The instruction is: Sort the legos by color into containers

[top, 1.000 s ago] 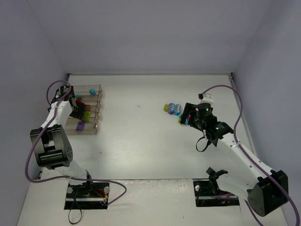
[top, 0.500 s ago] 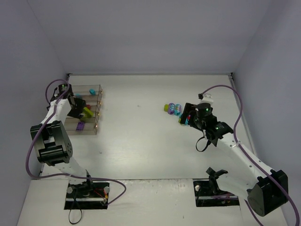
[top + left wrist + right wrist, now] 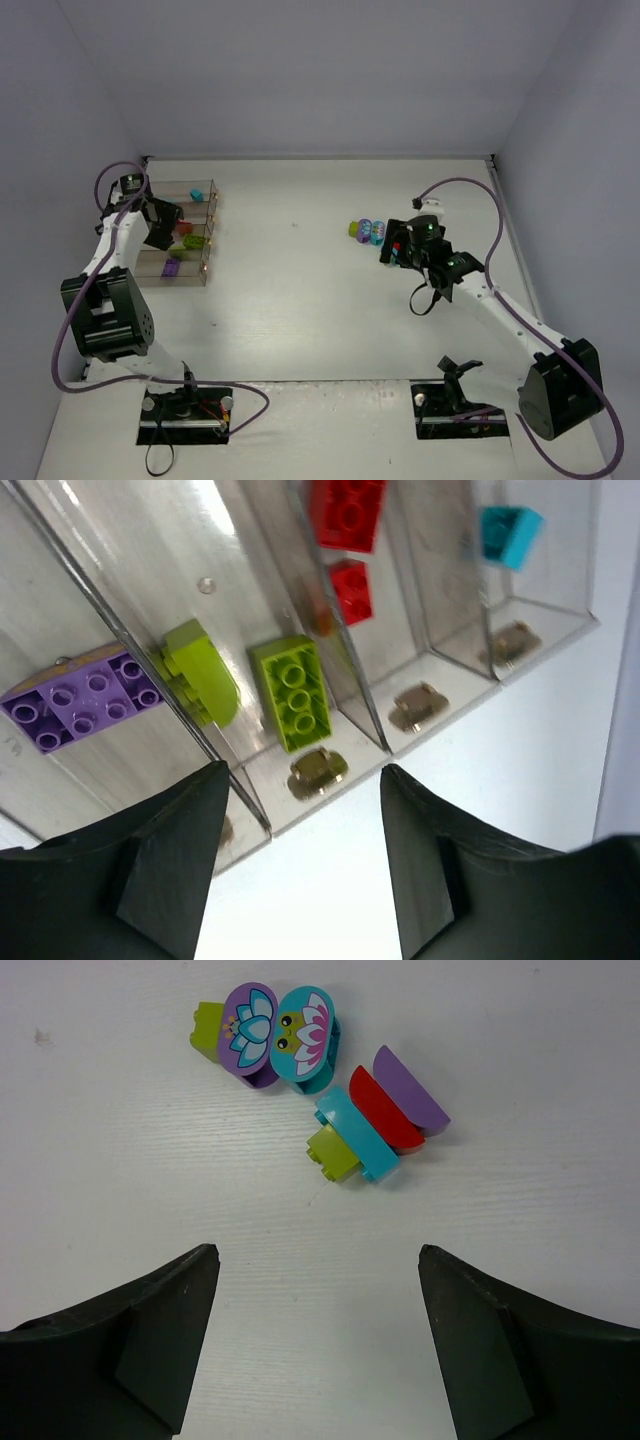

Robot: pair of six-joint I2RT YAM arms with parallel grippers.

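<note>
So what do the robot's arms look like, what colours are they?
The left arm and right arm are white tubes with chunky black joints. A purple cable loops along each. Small green lights glow near the right wrist. The left tool and right tool each have two dark, wedge-shaped fingers.

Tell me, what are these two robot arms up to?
Small plastic bricks are being sorted by colour. The left gripper hangs open and empty over the row of clear plastic bins, which hold purple, lime green, red and cyan bricks. The right gripper, also open, hovers above a cluster of loose bricks on the table.
</note>
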